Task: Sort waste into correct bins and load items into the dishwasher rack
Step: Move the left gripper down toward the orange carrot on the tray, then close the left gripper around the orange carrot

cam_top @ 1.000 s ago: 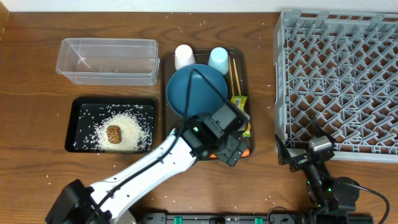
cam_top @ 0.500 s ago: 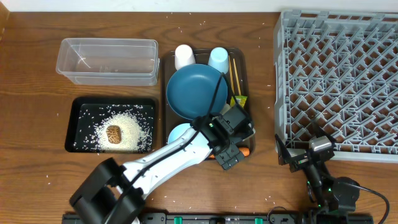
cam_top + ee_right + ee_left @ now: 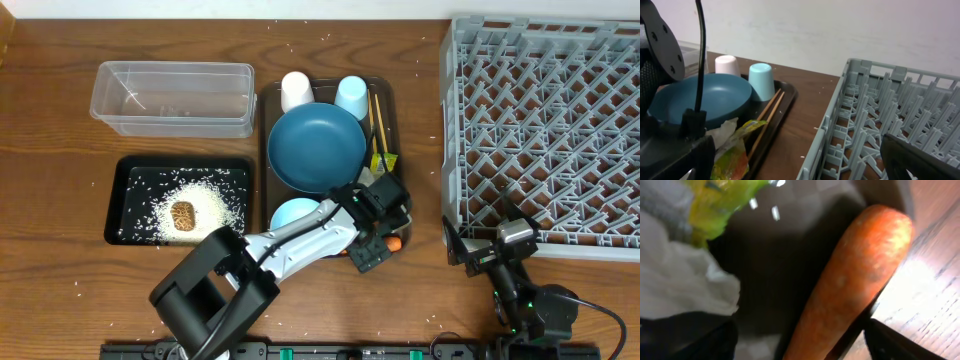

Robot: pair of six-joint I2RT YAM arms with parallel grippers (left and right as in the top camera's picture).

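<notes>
LOW OVER THE TRAY: The left end effector (image 3: 797, 342) hangs at the near right corner of the brown serving tray (image 3: 263, 160). Its 2 fingers (image 3: 900, 345) are spread to either side of the orange carrot (image 3: 855, 275) and are not yet pinching it. The carrot lies along the tray's edge, just beside the bare tabletop (image 3: 60, 260), with the crumpled white tissue (image 3: 680, 285) and the green-yellow snack wrapper (image 3: 722, 202) close by. It looks firm, smooth and rounded, so it is likely to roll or slip. A squeeze across its thick middle seems the surest hold (the soft, light tissue could snag).

The right end effector (image 3: 797, 160) sits beside the dishwasher rack (image 3: 550, 130), gaping wide and holding nothing.

The black tray (image 3: 180, 160) carries scattered white rice (image 3: 215, 200) and 1 brown food lump (image 3: 183, 215). The clear tub (image 3: 170, 66) looks nearly bare. The serving tray also holds the dark blue plate (image 3: 317, 147), the white cup (image 3: 296, 90), the light blue cup (image 3: 351, 95), the pale bowl (image 3: 295, 215) and the chopsticks (image 3: 376, 118). No dish stands in the rack.
</notes>
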